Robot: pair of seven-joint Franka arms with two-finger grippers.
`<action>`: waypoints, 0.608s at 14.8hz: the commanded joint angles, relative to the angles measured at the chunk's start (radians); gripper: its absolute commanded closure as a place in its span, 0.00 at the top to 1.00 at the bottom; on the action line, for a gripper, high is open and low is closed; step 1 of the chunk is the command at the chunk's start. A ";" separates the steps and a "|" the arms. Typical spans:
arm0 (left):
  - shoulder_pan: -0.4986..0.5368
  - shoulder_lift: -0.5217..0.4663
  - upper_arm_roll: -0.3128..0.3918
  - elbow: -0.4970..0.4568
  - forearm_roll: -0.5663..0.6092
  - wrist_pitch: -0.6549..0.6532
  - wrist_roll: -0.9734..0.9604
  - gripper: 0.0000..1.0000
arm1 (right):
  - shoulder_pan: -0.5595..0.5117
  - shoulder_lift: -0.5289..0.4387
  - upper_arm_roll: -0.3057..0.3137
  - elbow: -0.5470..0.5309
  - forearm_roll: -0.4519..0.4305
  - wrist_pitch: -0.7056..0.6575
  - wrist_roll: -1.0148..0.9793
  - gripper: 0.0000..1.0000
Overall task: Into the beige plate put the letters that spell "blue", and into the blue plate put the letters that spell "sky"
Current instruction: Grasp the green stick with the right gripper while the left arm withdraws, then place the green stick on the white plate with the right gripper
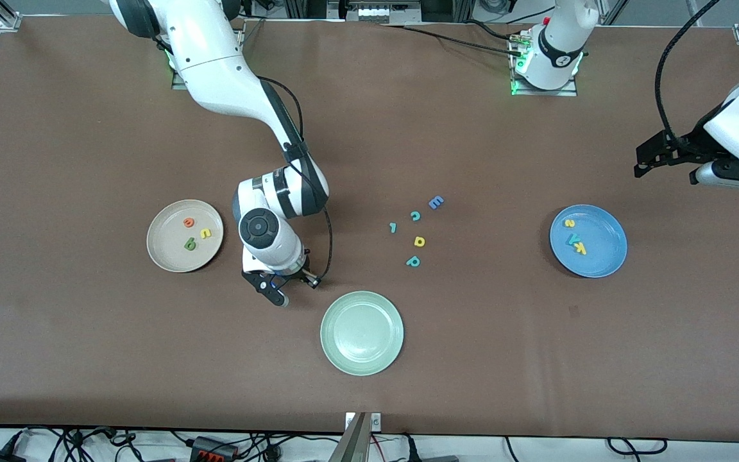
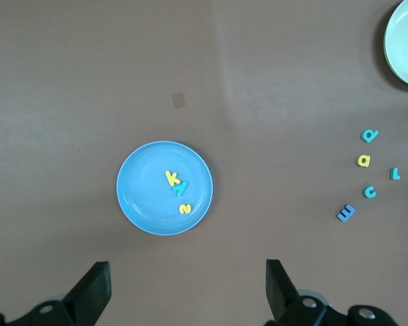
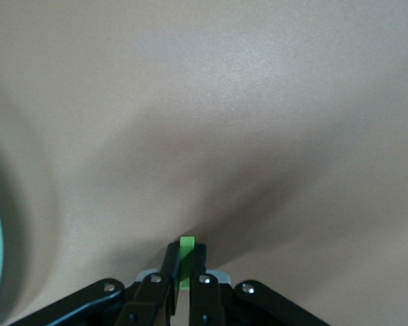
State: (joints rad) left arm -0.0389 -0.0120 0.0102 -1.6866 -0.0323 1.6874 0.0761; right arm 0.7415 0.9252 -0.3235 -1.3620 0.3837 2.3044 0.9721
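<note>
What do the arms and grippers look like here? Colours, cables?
Both arms have glossy white shells with black joint bands. The right gripper and left gripper have black fingers. A black cable runs along each arm, and green lights glow at both bases.

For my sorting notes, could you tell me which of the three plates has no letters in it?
The pale green plate, nearest the front camera; the beige plate and blue plate both hold letters.
</note>
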 commanded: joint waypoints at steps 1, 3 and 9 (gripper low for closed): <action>-0.003 0.001 0.007 0.047 0.043 -0.029 0.017 1.00 | -0.002 -0.014 0.000 0.014 0.001 -0.011 -0.004 0.00; -0.003 0.004 0.007 0.051 0.043 -0.043 0.013 1.00 | -0.005 -0.047 -0.003 -0.017 -0.006 -0.040 -0.050 0.00; 0.001 0.003 0.007 0.051 0.043 -0.058 -0.059 1.00 | -0.013 -0.242 -0.098 -0.259 -0.006 -0.221 -0.372 0.00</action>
State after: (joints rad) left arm -0.0354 -0.0121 0.0136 -1.6544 -0.0066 1.6494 0.0448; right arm 0.7312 0.8047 -0.3985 -1.4672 0.3811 2.1059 0.7163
